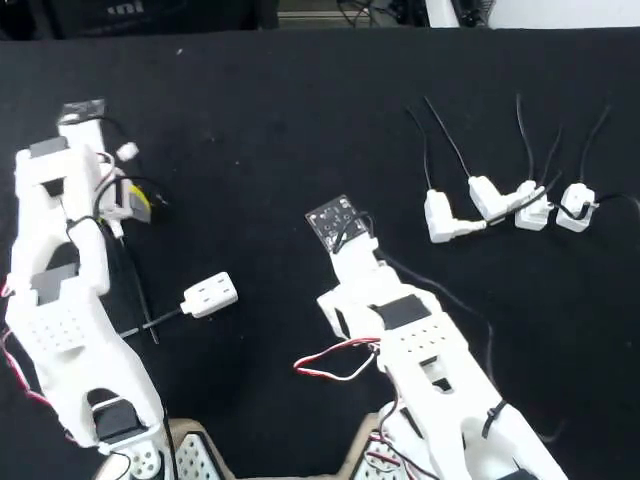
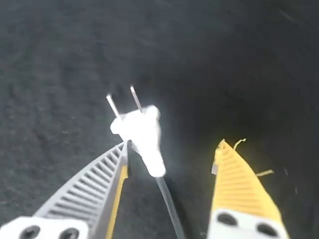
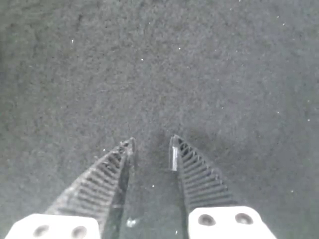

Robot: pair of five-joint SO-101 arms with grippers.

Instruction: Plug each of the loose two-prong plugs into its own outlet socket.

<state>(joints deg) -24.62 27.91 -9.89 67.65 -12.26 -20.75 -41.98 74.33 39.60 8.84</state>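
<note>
A white two-prong plug (image 2: pixel 142 133) lies on the black cloth between the fingers of my left gripper (image 2: pixel 173 145). It rests against the grey finger (image 2: pixel 94 184), while the yellow finger (image 2: pixel 234 179) stands well off it. That gripper is open, and the plug's prongs point away from the wrist. From above, the plug (image 1: pixel 127 152) sits at the far left beside the left arm's head. A white outlet socket (image 1: pixel 210 294) lies on its cable nearer the front. My right gripper (image 3: pixel 152 142) hangs over bare cloth, slightly open with nothing between its fingers.
Several more white outlet sockets with thin black cables lie in a row at the right, among them one at the left end (image 1: pixel 441 220) and one at the right end (image 1: pixel 575 206). The right arm (image 1: pixel 410 330) stands mid-table, and red and white wires (image 1: pixel 335 362) loop beside it.
</note>
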